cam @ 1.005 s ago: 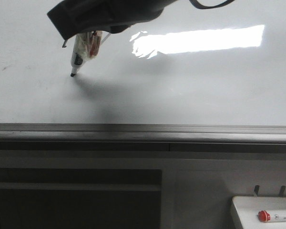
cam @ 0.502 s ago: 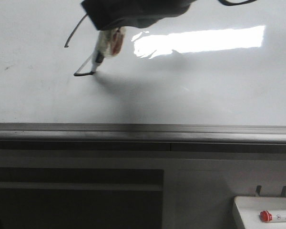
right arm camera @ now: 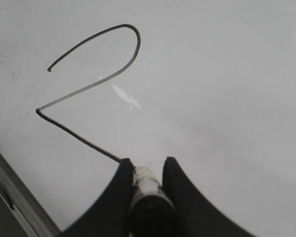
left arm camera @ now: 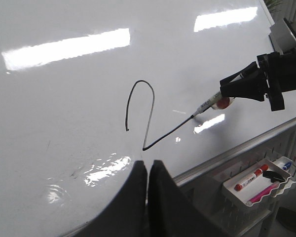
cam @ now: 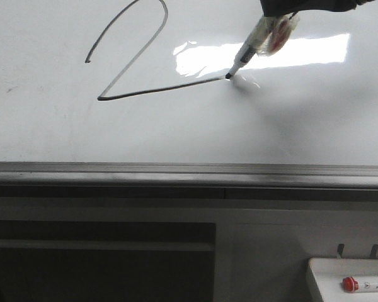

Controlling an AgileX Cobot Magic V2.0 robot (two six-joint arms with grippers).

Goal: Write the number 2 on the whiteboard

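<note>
The number 2 (cam: 157, 90) stands in thin black line on the glossy whiteboard (cam: 302, 132), with a curved top, a diagonal and a long base stroke. My right gripper (right arm camera: 147, 165) is shut on a white marker (right arm camera: 147, 180). In the front view the marker (cam: 247, 51) slants down from the top edge, and its black tip touches the board at the right end of the base stroke. My left gripper (left arm camera: 148, 165) is shut with nothing in it, held off the board below the number 2 (left arm camera: 149, 118).
A grey metal rail (cam: 189, 170) runs along the board's lower edge. Below it at the right hangs a small white tray (cam: 321, 277) holding a red-capped marker (cam: 362, 285). A bright rectangular reflection (cam: 277, 51) lies beside the marker tip.
The right gripper has carried the marker to the right along the board, drawing the base stroke out from the lower-left corner. The curve and diagonal are now uncovered.
</note>
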